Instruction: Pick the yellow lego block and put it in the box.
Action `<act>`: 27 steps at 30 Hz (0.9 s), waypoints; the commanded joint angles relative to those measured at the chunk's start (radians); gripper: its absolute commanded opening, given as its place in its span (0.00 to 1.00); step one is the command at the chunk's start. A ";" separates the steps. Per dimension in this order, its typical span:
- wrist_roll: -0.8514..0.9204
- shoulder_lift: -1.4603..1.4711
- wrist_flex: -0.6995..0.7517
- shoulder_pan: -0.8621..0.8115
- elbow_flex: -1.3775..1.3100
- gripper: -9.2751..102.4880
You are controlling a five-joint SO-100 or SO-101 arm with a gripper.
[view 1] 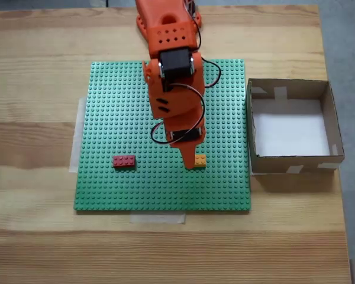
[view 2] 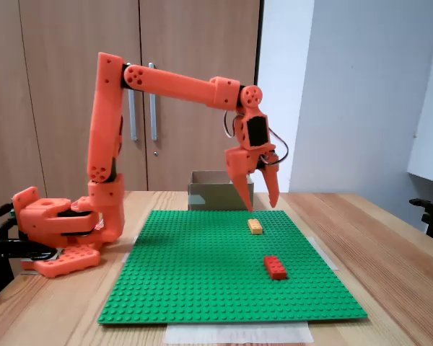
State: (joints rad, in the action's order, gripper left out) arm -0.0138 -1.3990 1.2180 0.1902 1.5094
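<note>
While the gripper [view 2: 258, 196] hovers spread, yellow lego block [view 2: 255, 226] lies below — no writing legible.

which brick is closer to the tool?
The yellow brick, right under the open tool. The red brick lies well off to the left in the top-down view.

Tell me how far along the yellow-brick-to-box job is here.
Done: nothing delivered; the box holds no brick. In hand: the gripper hangs open above the yellow lego block, which lies on the green baseplate. Left: descend, grasp, carry it over, release.
</note>
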 commanded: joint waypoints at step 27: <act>-0.063 0.146 -0.043 0.034 -0.032 0.28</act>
State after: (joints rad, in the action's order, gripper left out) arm -0.0721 -1.2456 1.2011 0.2209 1.4742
